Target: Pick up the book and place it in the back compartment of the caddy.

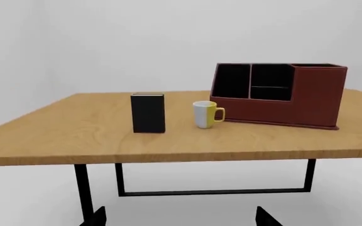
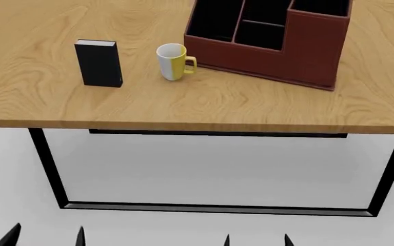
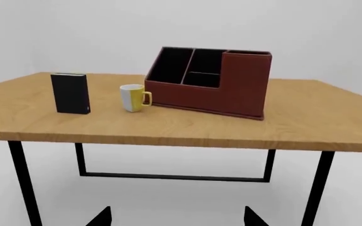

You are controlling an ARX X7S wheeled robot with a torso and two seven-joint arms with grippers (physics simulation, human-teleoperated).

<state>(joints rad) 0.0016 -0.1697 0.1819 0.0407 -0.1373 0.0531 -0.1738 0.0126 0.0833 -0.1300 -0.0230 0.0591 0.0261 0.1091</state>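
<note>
1. Both grippers, left gripper (image 2: 46, 236) and right gripper (image 2: 257, 240), hang spread and empty below the tabletop (image 2: 183, 110).
2. Book (image 2: 99, 63) stands upright ahead of the left gripper, beside the mug (image 2: 172, 61).
3. Reaching has not started; next, lift toward the book, then the caddy (image 2: 279, 51).

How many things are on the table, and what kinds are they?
Books: 1, the black book, standing upright.
Mugs: 1, the yellow and white mug.
Organiser boxes: 1, the red-brown caddy.
Total: 3 things on the wooden table.
</note>
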